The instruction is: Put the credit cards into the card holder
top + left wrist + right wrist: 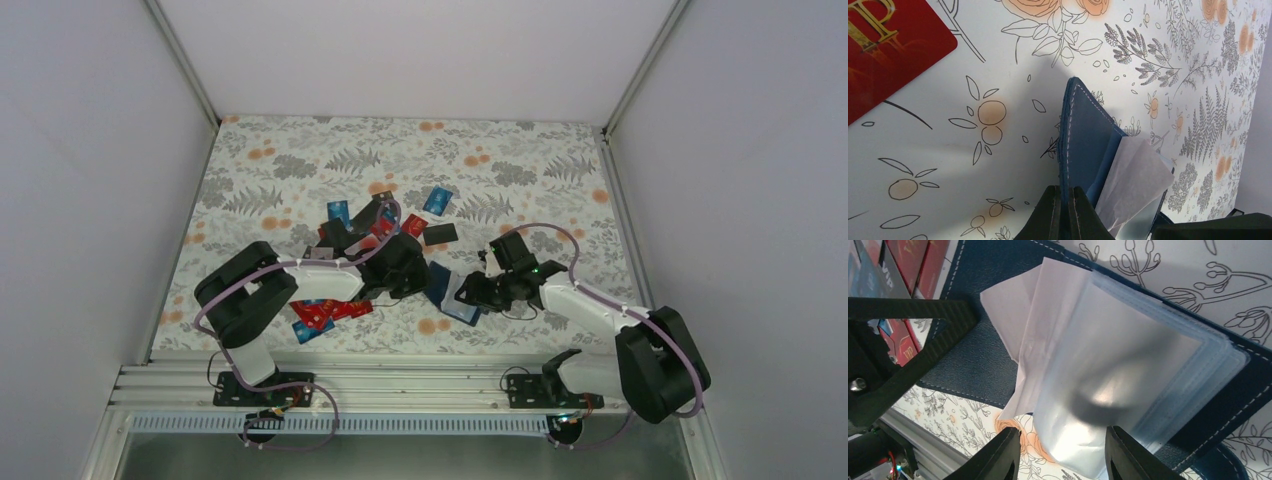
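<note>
In the top view, the card holder (440, 283) lies on the table (300, 160) between the left gripper (425, 272) and the right gripper (472, 293); the credit cards (320, 315) are scattered behind it and to its left, well apart from the far and side edges. In the left wrist view, the left gripper (1065, 191) has its jaws closed on the holder's stitched edge, and that cover stands upright beside a white paper insert (1138, 180). In the right wrist view, the right gripper (1063, 460) has its jaws apart, with the free corner of the clear sleeves (1128, 365) between them, unpinched.
</note>
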You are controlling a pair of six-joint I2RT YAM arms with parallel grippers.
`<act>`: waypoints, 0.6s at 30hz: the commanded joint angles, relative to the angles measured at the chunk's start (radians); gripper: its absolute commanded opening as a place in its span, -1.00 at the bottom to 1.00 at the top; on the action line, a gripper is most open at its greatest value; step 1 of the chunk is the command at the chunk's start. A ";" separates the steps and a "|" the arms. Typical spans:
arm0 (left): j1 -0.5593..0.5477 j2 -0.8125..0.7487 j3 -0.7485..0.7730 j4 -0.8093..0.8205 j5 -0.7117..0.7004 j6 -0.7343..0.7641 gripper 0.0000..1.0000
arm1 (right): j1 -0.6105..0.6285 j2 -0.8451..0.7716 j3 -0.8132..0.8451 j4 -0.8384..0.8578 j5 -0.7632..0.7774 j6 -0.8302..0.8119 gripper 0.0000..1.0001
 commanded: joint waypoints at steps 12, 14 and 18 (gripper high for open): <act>-0.005 0.016 0.016 -0.023 -0.013 0.018 -0.95 | 0.008 0.026 -0.009 0.011 0.091 0.013 -0.08; -0.004 0.016 0.016 -0.023 -0.012 0.019 -0.95 | 0.008 0.034 -0.010 0.015 0.094 0.014 -0.07; -0.006 0.017 0.014 -0.020 -0.012 0.018 -0.95 | 0.007 0.047 -0.011 0.020 0.096 0.014 -0.07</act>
